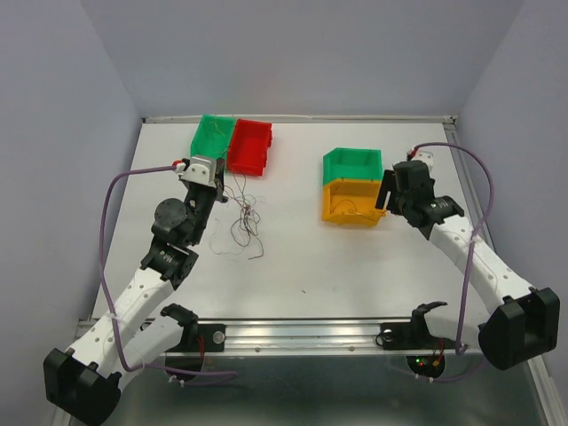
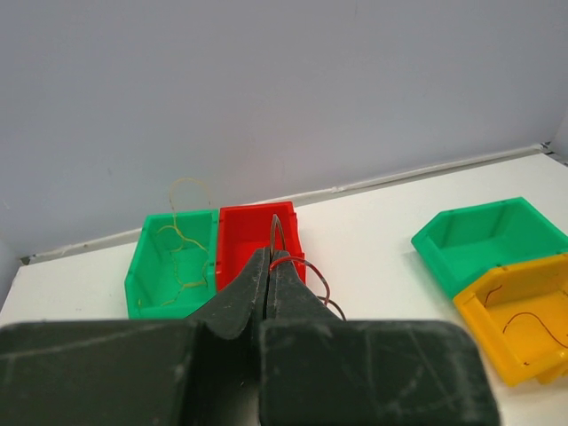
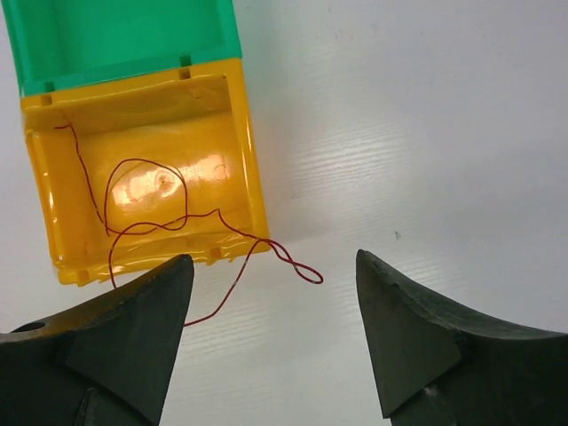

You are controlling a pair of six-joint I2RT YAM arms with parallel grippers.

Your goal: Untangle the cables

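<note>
The tangle of thin curly cables [image 1: 245,220] lies on the white table right of my left arm. My left gripper [image 1: 216,191] hangs over its left edge. In the left wrist view this gripper [image 2: 271,257] is shut on a dark red strand [image 2: 300,264] that loops out to the right of the fingertips. My right gripper [image 1: 388,191] is open and empty at the right wall of the yellow bin [image 1: 351,211]. In the right wrist view this gripper [image 3: 275,257] hovers over bare table, and a red strand [image 3: 142,222] lies in the yellow bin [image 3: 253,177] and spills over its wall.
A green bin [image 1: 213,133] and a red bin [image 1: 250,145] stand at the back left. The green bin [image 2: 146,266] holds a yellowish strand [image 2: 182,253]. Another green bin [image 1: 352,162] sits behind the yellow one. Grey walls enclose the table.
</note>
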